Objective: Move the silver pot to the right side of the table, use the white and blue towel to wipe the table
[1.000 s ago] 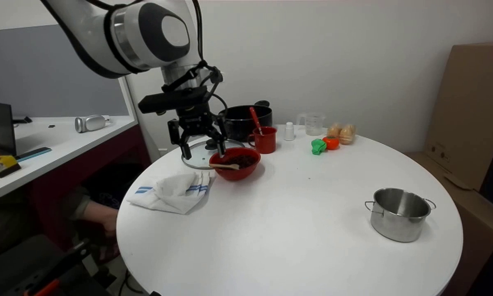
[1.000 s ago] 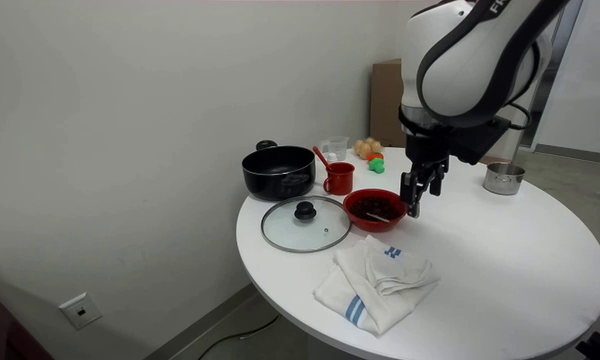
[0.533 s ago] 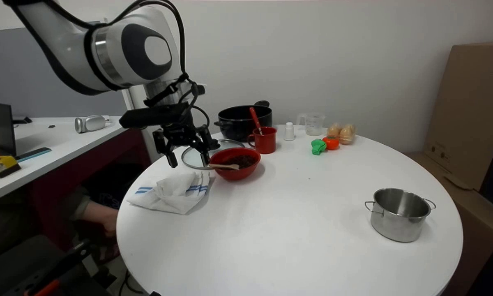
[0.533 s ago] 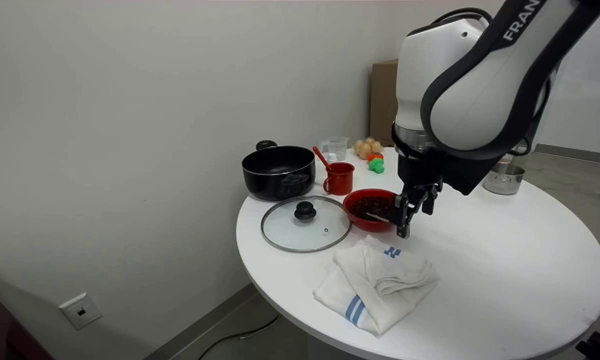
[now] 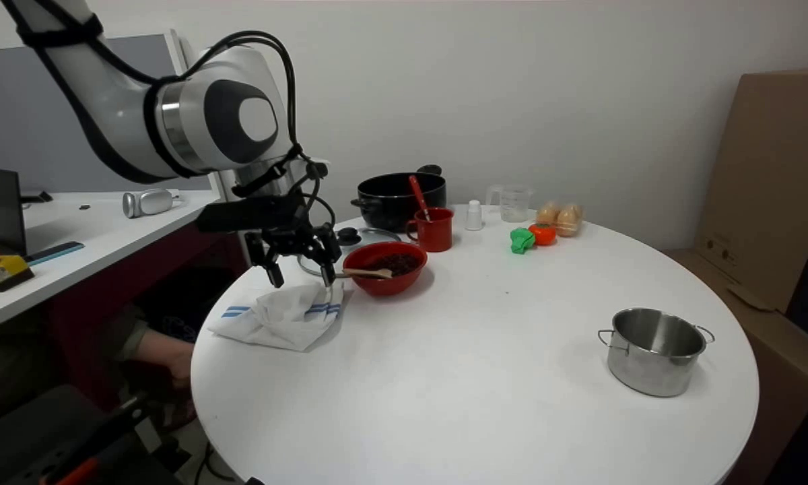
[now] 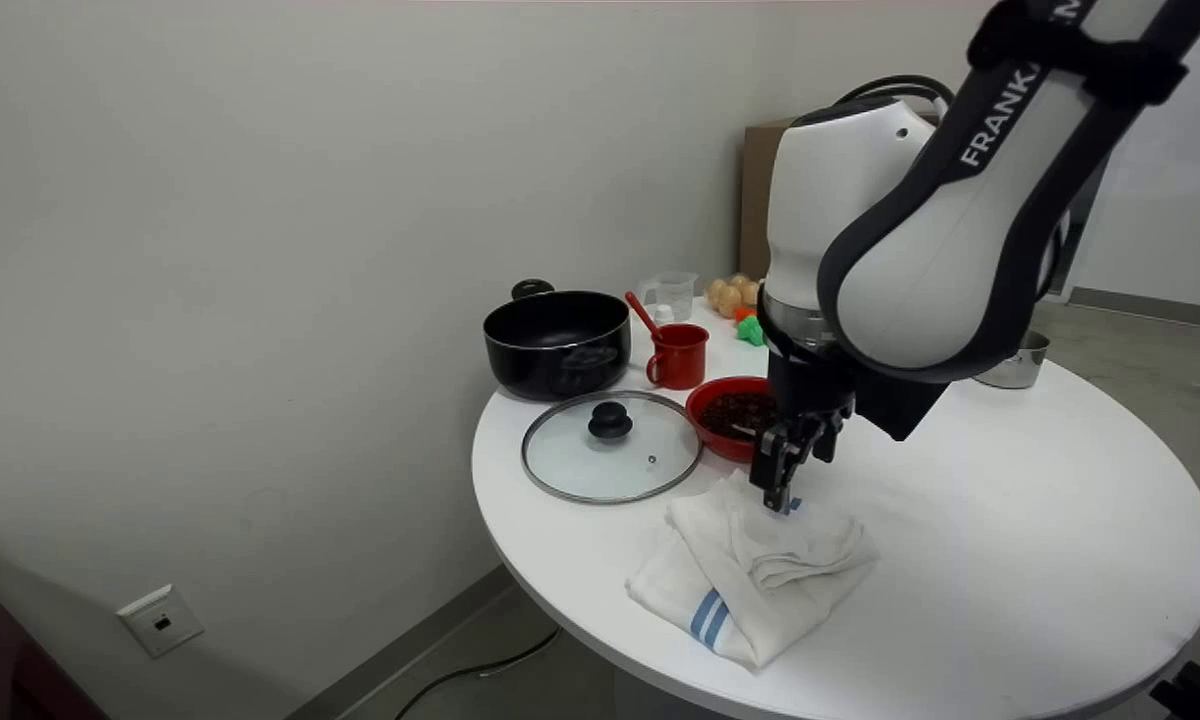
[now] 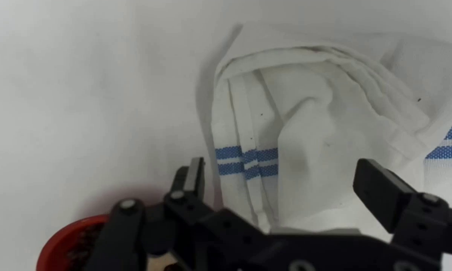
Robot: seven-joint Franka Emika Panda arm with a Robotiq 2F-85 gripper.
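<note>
Lower than a second ago, the parted, empty jaws hang over the white and blue towel (image 5: 284,316) near the red bowl (image 5: 392,286), which a skewed descent might knock, the silver pot (image 5: 653,367) well apart on the counter (image 5: 471,404).

free rm btwn towel (image 5: 286,325) & silver pot (image 5: 650,369), red bowl (image 5: 392,285) obst., nr gripper (image 5: 302,283)

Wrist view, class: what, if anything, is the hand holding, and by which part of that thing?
Nothing is held: the hand stands open over the white and blue towel, gripping none of it.
</note>
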